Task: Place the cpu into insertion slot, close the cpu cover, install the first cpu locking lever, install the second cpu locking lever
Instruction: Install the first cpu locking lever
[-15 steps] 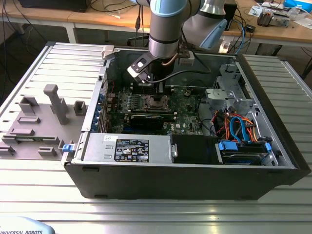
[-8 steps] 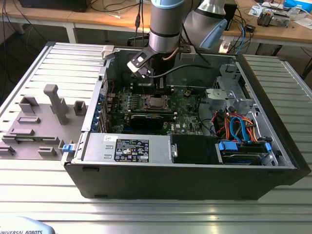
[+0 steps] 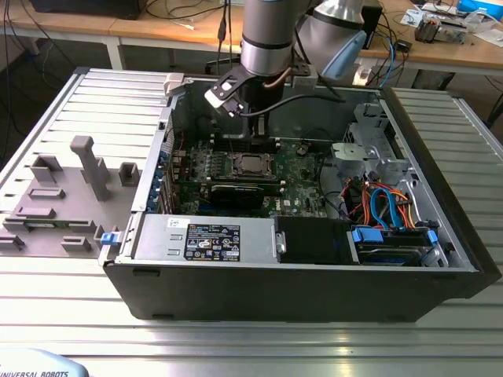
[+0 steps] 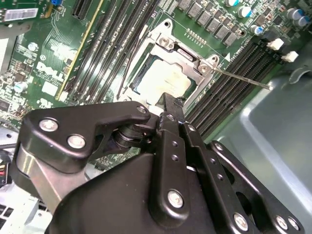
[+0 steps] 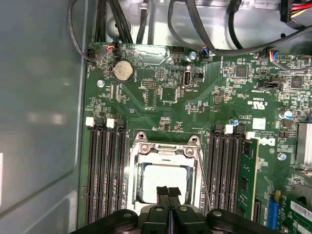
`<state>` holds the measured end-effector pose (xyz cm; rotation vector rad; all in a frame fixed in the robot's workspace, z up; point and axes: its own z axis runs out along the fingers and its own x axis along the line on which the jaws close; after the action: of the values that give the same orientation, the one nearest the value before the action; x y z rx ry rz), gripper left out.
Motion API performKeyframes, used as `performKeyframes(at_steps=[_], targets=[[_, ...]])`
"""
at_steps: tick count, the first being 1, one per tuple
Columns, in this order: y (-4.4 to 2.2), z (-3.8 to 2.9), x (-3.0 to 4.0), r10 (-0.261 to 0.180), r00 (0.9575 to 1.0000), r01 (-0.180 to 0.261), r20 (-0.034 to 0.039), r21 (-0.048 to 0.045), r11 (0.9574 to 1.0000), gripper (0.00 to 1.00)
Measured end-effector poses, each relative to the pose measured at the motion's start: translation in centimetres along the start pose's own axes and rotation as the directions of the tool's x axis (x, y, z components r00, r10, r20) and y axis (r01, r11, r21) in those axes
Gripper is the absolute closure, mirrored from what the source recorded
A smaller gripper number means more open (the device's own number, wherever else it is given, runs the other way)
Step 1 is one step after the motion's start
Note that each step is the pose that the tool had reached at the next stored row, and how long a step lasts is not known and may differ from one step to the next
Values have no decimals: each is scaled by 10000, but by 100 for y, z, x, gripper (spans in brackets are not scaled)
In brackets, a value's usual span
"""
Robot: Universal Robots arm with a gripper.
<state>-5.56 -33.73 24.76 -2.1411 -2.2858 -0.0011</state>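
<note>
While above cpu — arm vert.

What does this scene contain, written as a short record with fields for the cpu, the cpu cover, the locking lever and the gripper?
cpu: silver top up, seated in the insertion slot
cpu cover: lying flat, framing the cpu
locking lever: thin rod angled out across the memory slots, looks unlatched
gripper: low over the cpu's edge, jaws together, nothing seen between them
setting: open computer case on a ribbed metal table
</note>
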Motion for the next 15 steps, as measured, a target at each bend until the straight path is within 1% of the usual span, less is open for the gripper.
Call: performKeyframes(at_steps=[1, 3, 6, 7, 8, 9, 15], targets=[[0, -30, 0, 0, 10000, 0, 1, 1, 10000, 89], [0, -49, 0, -13, 10000, 13, 1, 1, 10000, 89], [0, -49, 0, -611, 9981, 611, 4, 5, 9981, 89], [0, -49, 0, -867, 9962, 867, 6, 7, 9962, 89], [0, -49, 0, -1277, 9918, 1277, 8, 10, 9918, 89], [0, -49, 0, -1469, 9891, 1469, 9, 12, 9891, 89], [0, -49, 0, -1492, 9888, 1492, 10, 12, 9888, 89]])
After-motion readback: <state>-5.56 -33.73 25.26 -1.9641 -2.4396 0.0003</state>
